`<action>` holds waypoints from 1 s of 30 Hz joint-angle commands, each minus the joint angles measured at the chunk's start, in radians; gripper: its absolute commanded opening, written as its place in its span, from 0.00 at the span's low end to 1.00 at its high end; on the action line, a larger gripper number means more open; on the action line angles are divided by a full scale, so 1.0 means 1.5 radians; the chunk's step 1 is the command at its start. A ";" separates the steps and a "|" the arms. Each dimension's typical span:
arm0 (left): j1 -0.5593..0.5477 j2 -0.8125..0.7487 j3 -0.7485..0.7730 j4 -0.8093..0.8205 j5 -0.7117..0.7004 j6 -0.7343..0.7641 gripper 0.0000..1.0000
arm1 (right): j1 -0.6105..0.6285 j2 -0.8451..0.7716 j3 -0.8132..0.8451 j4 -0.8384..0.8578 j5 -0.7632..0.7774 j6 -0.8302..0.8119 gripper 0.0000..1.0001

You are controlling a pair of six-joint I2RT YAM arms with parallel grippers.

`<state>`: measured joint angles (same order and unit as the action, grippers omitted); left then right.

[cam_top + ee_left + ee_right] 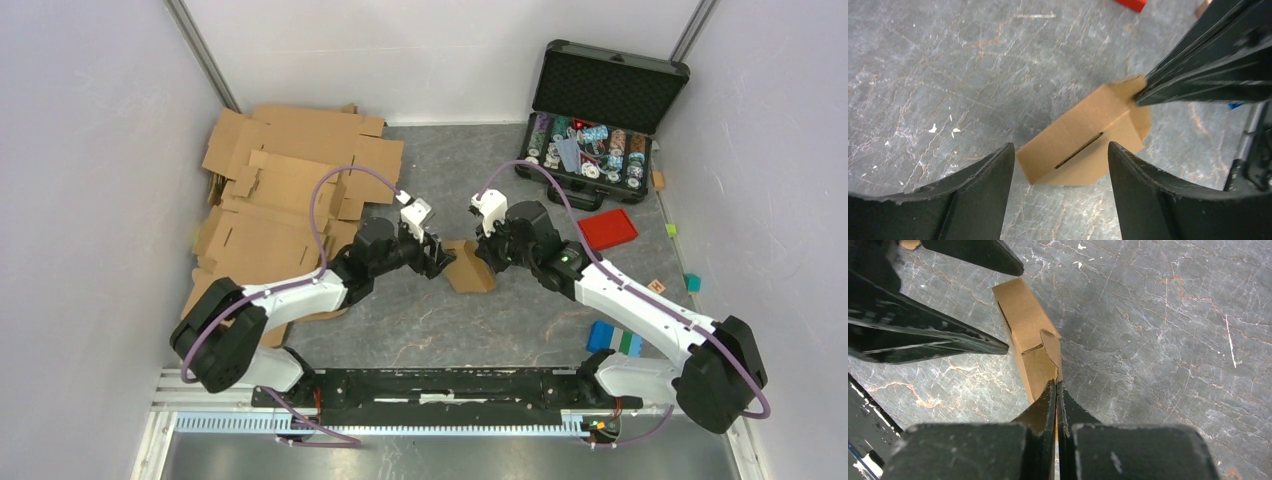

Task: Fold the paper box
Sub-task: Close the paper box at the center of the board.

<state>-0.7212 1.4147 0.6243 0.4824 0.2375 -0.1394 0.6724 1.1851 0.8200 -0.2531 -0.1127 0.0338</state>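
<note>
Right gripper (1055,385) is pinched tight on a thin flap of the paper box (1028,330), which sits mid-table between both arms. Left gripper (1060,147) is spread wide with the box just past its tips, and I can't tell if they touch. My worry: tug that flap and the unbraced box skids, or the flap slips out. There's bare table (420,320) nearby, cardboard sheets (290,170) far left, red lid (608,228) and black case (600,110) far right.

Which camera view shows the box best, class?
Left wrist: the box sits large and central, its slot plain. Right wrist sees it end-on, its near end pinched in the right end effector. Top external shows it small, without detail.
</note>
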 commanded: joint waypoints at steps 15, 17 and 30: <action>0.002 -0.008 0.165 -0.067 -0.034 -0.226 0.19 | 0.015 0.006 0.019 0.019 0.028 0.029 0.00; 0.002 0.011 0.175 -0.069 -0.024 -0.231 0.10 | 0.017 0.005 0.020 0.021 0.029 0.029 0.00; 0.011 0.007 0.142 -0.080 -0.048 -0.249 0.02 | 0.032 0.005 0.019 0.036 0.071 0.019 0.00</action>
<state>-0.7208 1.4628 0.8558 0.3489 0.2020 -0.4690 0.7124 1.1908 0.8204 -0.2474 -0.0422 0.0662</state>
